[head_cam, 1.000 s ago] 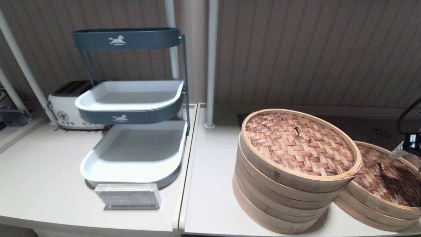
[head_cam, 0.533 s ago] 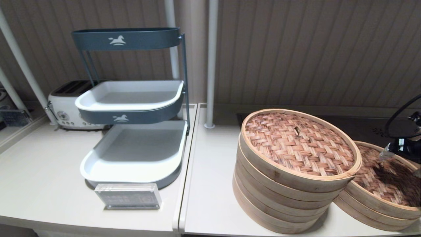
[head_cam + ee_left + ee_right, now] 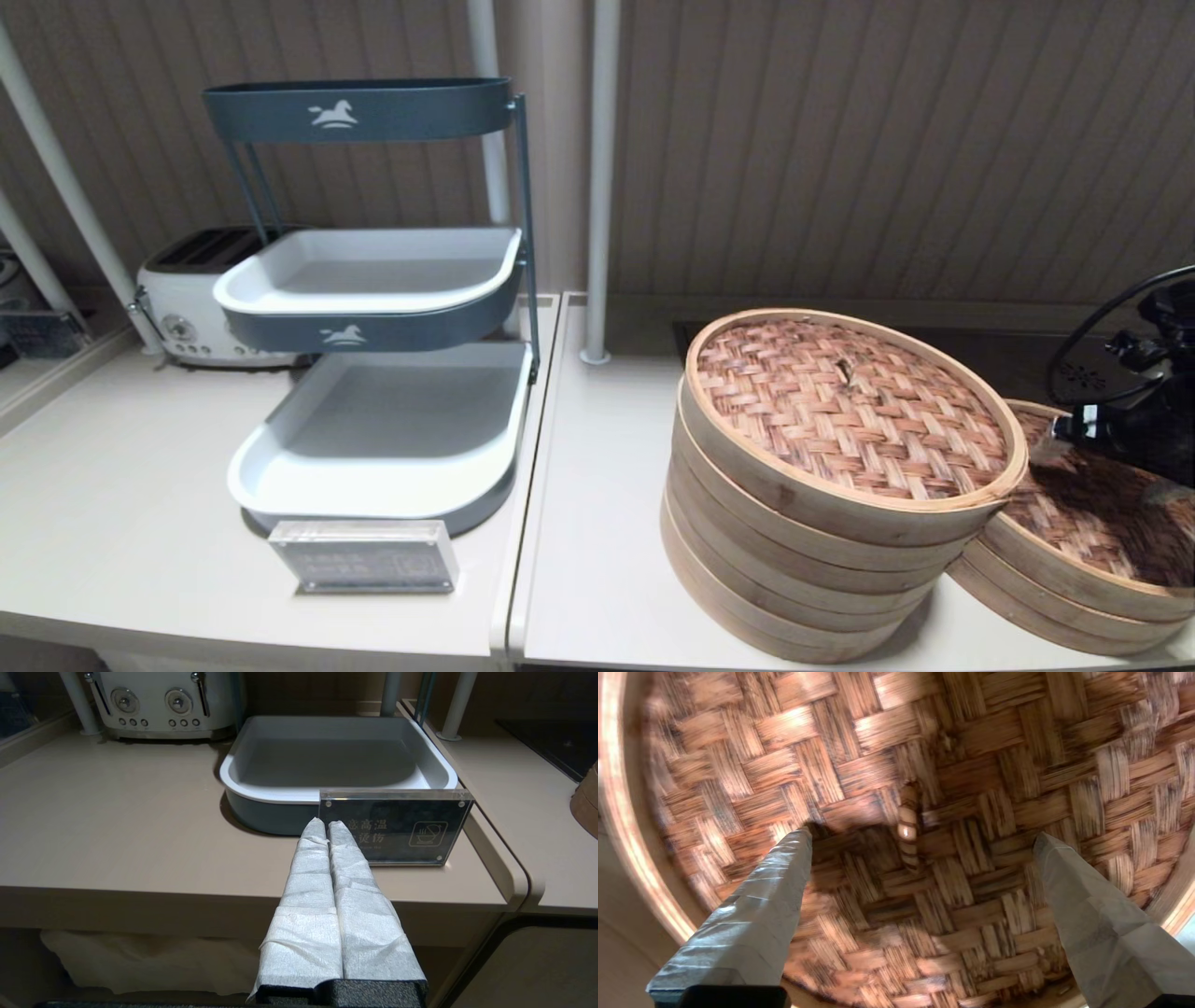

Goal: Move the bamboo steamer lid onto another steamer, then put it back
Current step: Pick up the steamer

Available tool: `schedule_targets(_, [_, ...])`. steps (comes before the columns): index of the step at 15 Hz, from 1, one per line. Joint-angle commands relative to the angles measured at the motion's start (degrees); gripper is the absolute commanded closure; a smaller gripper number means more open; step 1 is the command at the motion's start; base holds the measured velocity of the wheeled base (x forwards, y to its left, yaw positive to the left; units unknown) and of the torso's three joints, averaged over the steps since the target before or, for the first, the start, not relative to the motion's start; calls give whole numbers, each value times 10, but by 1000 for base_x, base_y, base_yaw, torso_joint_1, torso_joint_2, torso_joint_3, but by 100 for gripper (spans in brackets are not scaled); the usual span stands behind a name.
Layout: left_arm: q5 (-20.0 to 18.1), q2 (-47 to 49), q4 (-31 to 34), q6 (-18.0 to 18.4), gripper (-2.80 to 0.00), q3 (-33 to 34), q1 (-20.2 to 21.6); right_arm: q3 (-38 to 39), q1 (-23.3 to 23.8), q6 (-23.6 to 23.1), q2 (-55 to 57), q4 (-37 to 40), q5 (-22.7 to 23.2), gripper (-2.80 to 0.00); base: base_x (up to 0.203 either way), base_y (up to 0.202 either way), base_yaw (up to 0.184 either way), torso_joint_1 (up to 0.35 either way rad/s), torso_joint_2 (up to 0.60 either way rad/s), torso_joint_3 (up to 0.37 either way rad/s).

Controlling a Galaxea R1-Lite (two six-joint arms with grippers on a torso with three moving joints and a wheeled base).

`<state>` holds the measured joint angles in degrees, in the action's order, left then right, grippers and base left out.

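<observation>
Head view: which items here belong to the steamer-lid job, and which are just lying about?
Job:
bamboo steamer lid, on the low steamer at far right
tall steamer stack
right gripper, open over the lid's loop handle

Lying about:
tiered tray rack
toaster
acrylic sign
left gripper, parked

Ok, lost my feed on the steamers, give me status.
Right gripper open, poised over the bamboo steamer lid, loop handle between its fingers. Left gripper shut, parked by the sign. Tall steamer alongside, nothing blocking.
</observation>
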<state>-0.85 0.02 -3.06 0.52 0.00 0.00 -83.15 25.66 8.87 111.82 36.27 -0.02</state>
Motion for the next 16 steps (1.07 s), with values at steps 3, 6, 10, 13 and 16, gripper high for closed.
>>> schedule_targets(3, [0,0,0,0,0,16,0,-12,-9,1,20,1,-15,-280,0,0,0,0,0,0])
schedule_targets(6, [0,0,-1,0,0,16,0,-15,-14,1,16,1,-15,-280,0,0,0,0,0,0])
schedule_targets(10, [0,0,0,0,0,16,0,-16,-14,2,13,2,-14,0,0,0,0,0,0,0])
schedule_targets(13, [0,0,-1,0,0,16,0,-11,-16,4,12,2,-10,0,0,0,0,0,0,0])
schedule_targets(16, [0,0,-1,0,0,16,0,-9,-15,5,14,1,-8,0,0,0,0,0,0,0])
